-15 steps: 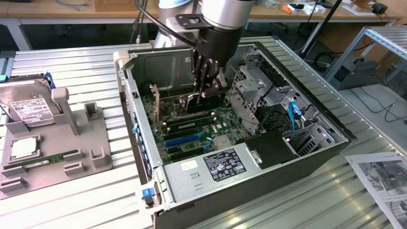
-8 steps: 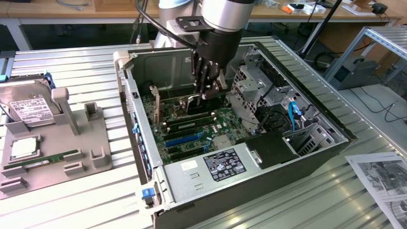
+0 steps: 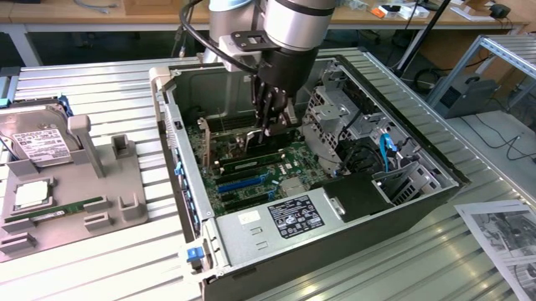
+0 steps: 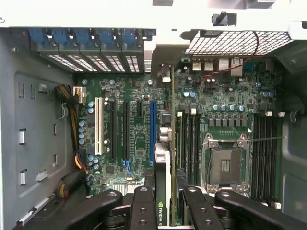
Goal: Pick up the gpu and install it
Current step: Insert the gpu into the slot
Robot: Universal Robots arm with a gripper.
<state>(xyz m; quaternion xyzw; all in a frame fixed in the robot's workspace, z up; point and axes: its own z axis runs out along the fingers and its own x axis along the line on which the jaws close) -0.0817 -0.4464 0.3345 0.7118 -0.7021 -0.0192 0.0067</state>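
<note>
The gpu [image 4: 162, 184] is seen edge-on in the wrist view, a thin dark card with a green logo patch, standing upright over the motherboard [image 4: 129, 143]. It runs from my fingers toward the rear of the case, just beside the long blue slot [image 4: 152, 127]. My gripper [image 4: 167, 192] is shut on it, with black fingers [image 4: 143, 203] on either side. In the exterior view my gripper [image 3: 270, 125] reaches down into the open computer case [image 3: 180, 163], and the gpu [image 3: 251, 143] hangs low over the board. Whether the card sits in a slot I cannot tell.
A drive cage [image 3: 335, 116] and cables stand close on the exterior view's right of the gripper. The power supply [image 3: 289, 216] fills the near end of the case. A grey fixture [image 3: 84, 188] outside holds a hard drive [image 3: 37, 143] and a green memory stick [image 3: 59, 210]. Papers [image 3: 503, 241] lie nearby.
</note>
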